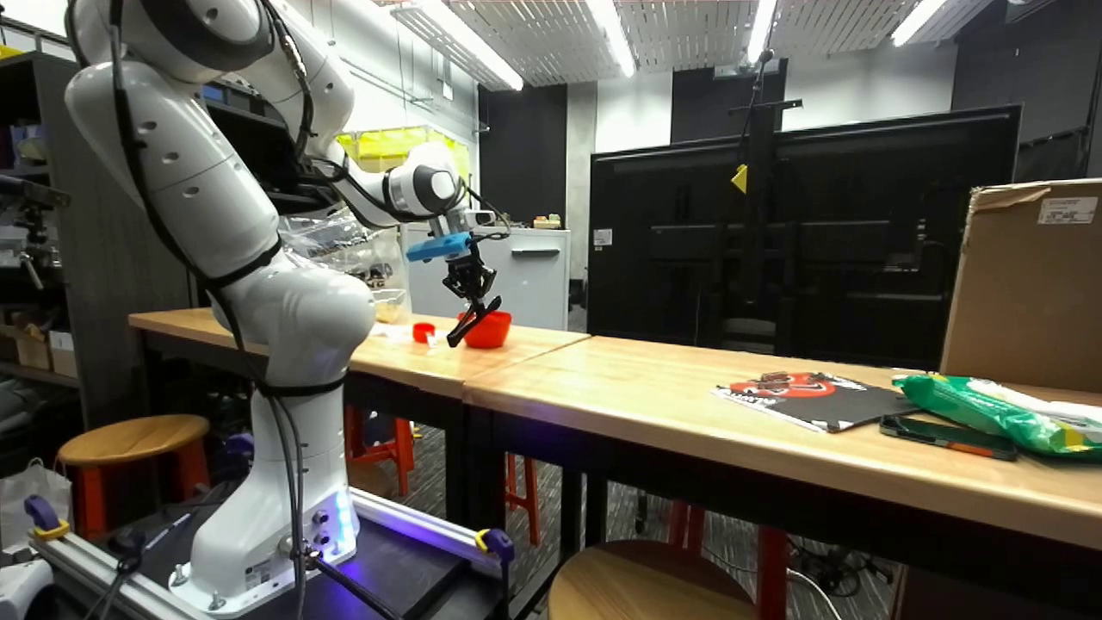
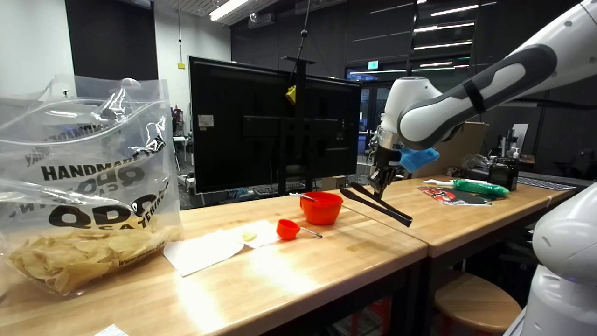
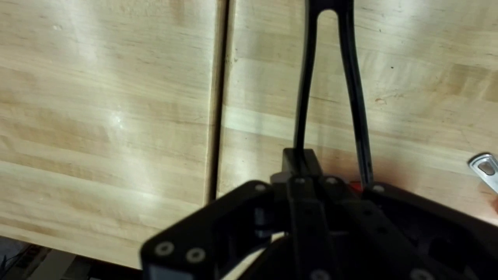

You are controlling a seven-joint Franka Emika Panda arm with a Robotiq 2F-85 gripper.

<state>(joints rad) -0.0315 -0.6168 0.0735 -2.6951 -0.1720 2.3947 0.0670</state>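
In the wrist view, cannot see the whole of the black tongs (image 3: 356, 97): cropped by the top edge at the joined end, and lost at the tips of both arms beneath the pincer (image 3: 300, 161). Beside the free arm, can make out only a sliver of red (image 3: 355, 186), too small to name; at the right edge, just the holed tip of a metal handle (image 3: 483, 169), cut short. In an exterior view, a red bowl (image 1: 492, 333) partly covered by the tongs.

As for the tongs: slender, plain black, faintly glossy along the edges, with two long arms spread from a rounded bend into a narrow V. Held aloft over the counter (image 2: 326, 261), near the seam between two wooden sections and just beside the red bowl; cannot tell whether touching it. Farther along, a small red cup (image 2: 287, 229) on the same wood. As for the pincer: pinching one arm of the tongs, pressed close about it and leaving the other apart.
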